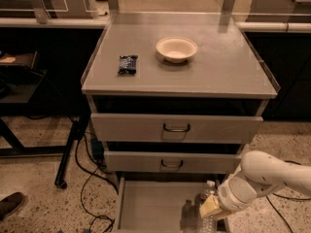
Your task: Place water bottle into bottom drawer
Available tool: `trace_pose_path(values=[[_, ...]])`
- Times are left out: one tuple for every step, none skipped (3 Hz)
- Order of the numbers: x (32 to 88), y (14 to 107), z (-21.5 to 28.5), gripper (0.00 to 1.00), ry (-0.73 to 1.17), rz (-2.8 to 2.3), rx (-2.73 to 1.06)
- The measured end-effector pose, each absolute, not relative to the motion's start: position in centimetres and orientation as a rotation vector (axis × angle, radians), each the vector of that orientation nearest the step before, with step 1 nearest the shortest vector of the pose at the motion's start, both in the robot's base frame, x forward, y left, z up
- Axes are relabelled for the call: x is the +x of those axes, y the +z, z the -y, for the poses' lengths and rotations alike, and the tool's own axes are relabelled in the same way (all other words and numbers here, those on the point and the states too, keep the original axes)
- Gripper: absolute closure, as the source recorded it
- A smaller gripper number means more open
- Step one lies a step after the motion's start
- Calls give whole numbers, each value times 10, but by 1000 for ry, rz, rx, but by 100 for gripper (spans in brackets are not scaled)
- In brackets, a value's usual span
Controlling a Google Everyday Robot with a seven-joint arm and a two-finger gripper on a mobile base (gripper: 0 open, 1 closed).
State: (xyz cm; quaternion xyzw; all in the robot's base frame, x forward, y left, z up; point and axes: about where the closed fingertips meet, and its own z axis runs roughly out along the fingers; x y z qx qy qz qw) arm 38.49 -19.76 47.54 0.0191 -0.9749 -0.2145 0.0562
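The water bottle (208, 199) stands upright, white cap on top, at the right side of the pulled-out bottom drawer (146, 205), over its flat grey floor. The white arm comes in from the right, and my gripper (212, 208) is at the bottle's middle, its yellowish pads wrapped against the clear ribbed body. The bottle's lower part runs out of view at the frame's bottom edge, so I cannot tell whether it rests on the drawer floor.
Two upper drawers with dark loop handles (176, 128) sit slightly ajar above. On the cabinet top (228, 76) lie a white bowl (176, 49) and a dark snack packet (128, 64). Black cables (87, 178) trail on the speckled floor at left, beside a dark table leg.
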Motion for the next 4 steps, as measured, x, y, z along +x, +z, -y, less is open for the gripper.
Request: trace_pose_path(values=[[389,437,194,100,-668,2897,-14],[386,432,192,100,-672,2884,-16],[387,425,191,100,-734,2861,-56],[393,410,196,100,-856,2811,-154]])
